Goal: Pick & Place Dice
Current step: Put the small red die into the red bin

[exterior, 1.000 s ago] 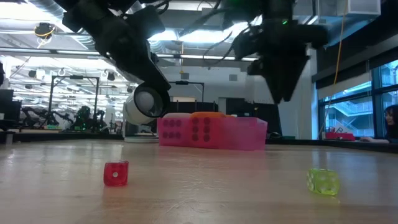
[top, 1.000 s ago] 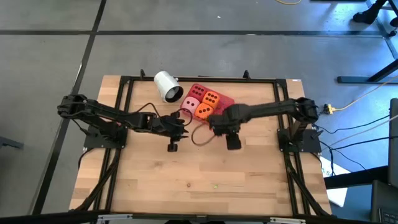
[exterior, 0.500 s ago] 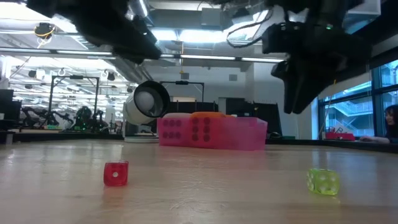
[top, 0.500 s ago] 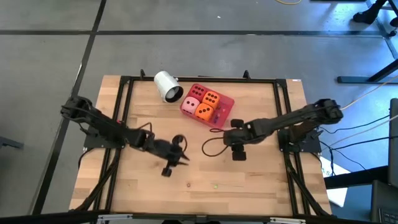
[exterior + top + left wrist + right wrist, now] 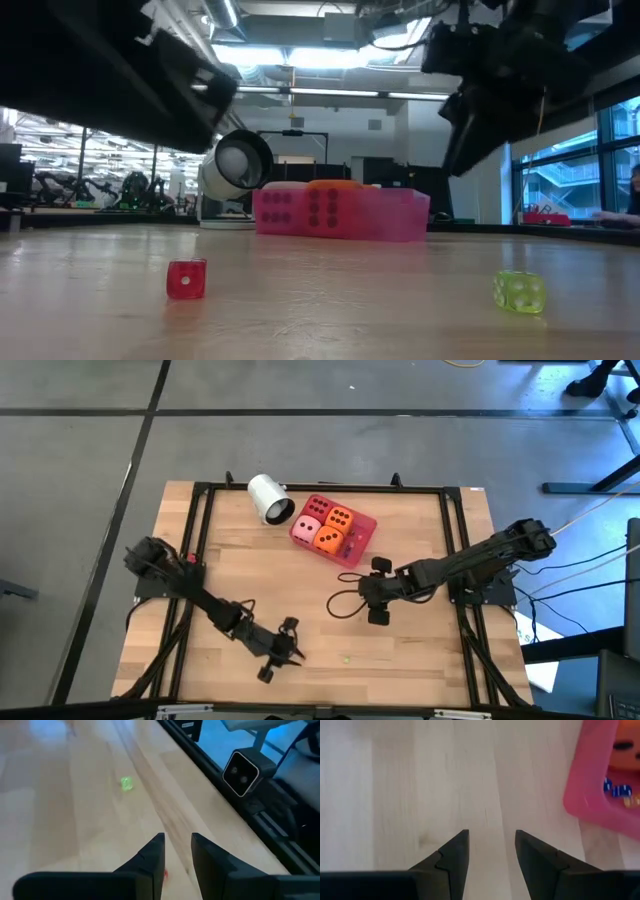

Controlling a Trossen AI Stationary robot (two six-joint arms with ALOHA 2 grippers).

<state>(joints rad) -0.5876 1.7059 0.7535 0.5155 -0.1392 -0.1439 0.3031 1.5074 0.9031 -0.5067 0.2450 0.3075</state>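
Near the front edge, our left gripper (image 5: 177, 851) hangs with jaws narrow and empty above the small red die (image 5: 186, 279). Our right gripper (image 5: 491, 847) waits empty, parted, beside the tray (image 5: 358, 545). That tiny die could easily skitter away.

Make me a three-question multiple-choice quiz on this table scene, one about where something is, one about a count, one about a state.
1. Where is the left gripper?
A. Over the pink tray
B. Near the table's front edge, by the small red die
C. Beside the white cup

2. How many big dice sit in the pink tray?
A. Two
B. Four
C. Six

3. How is the white cup?
A. Upright
B. Lying on its side
C. Held by a gripper

Answers: 1 B, the high view shows it low near the small red die. 2 B, four show from above. 3 B, its open mouth faces sideways.
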